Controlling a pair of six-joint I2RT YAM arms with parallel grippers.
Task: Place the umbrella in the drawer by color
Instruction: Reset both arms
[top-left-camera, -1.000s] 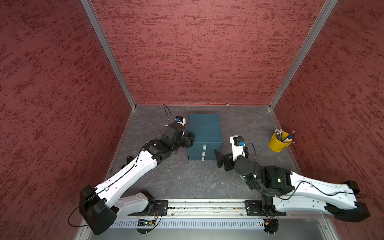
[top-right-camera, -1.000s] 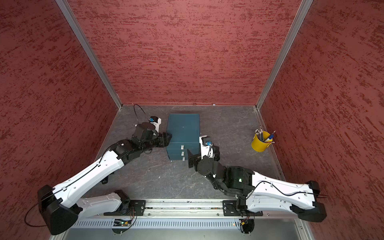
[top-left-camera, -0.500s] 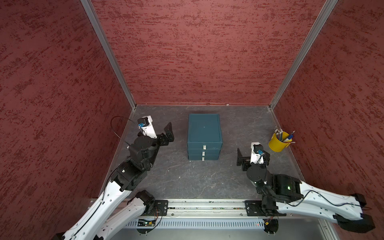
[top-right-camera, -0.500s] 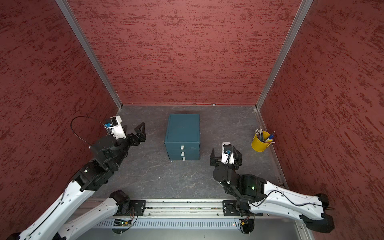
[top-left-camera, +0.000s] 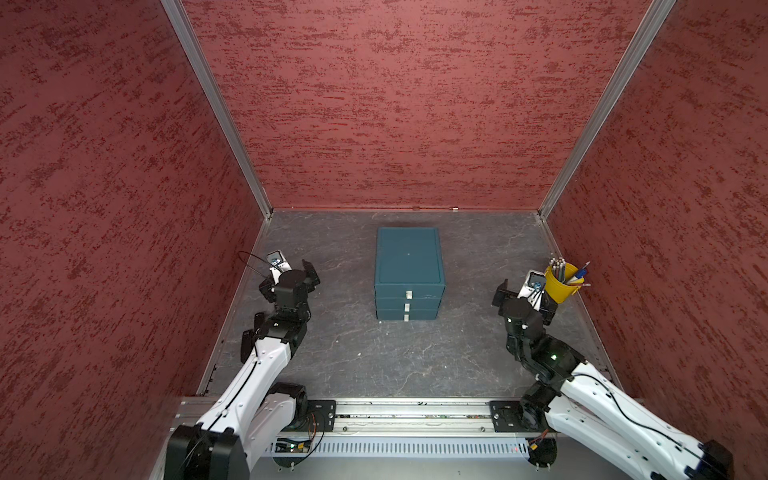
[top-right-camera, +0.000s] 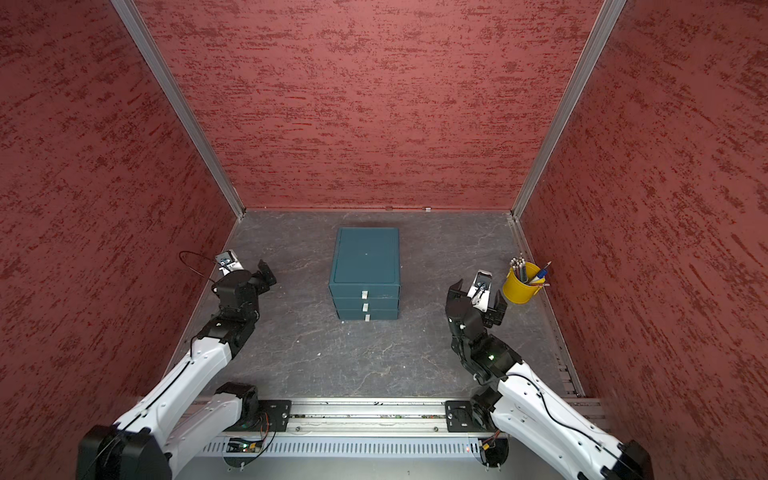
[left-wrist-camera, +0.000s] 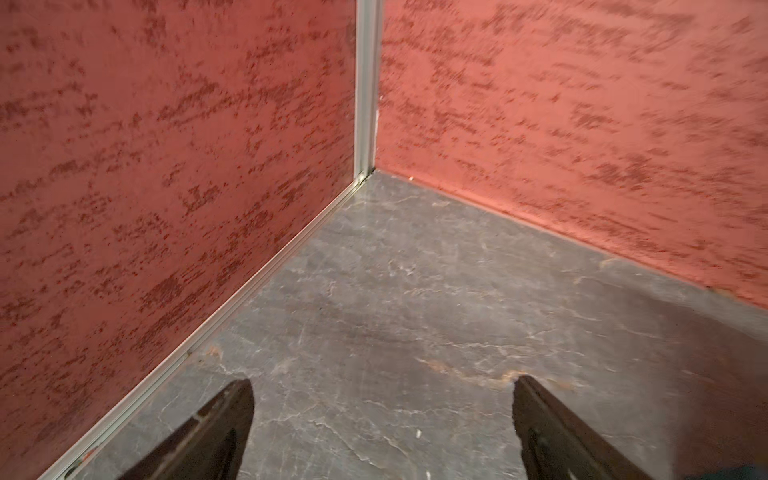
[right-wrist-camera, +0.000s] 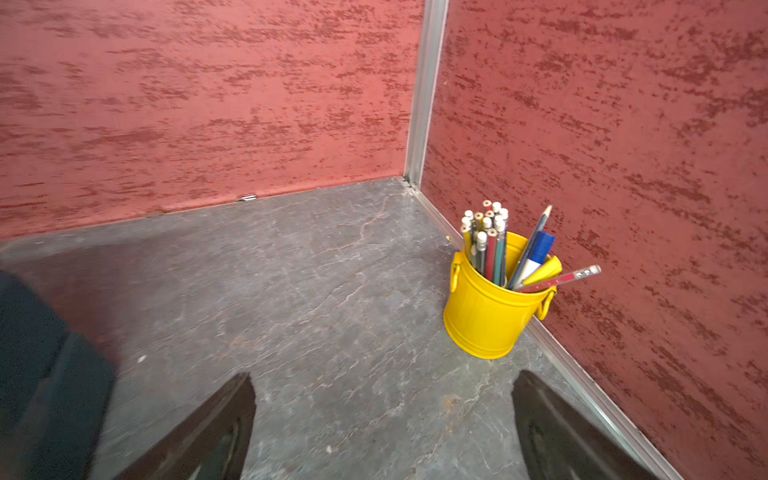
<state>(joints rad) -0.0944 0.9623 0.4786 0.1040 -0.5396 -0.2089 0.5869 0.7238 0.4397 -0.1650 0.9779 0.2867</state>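
The left claw (left-wrist-camera: 382, 384) is hanging wide open by the left wall, holding nothing. The right claw (right-wrist-camera: 382, 380) is hanging wide open near a yellow pencil bucket (right-wrist-camera: 486, 316), holding nothing. Between them the blue-green drawer box (top-left-camera: 409, 266) is sitting with all drawers shut. I cannot tell where the umbrella is.

Both arms wear white shells over black joints. The left arm (top-left-camera: 266, 365) has a thin black cable (top-left-camera: 249, 254); the right arm (top-left-camera: 598, 395) shows a small green light (top-left-camera: 553, 356).
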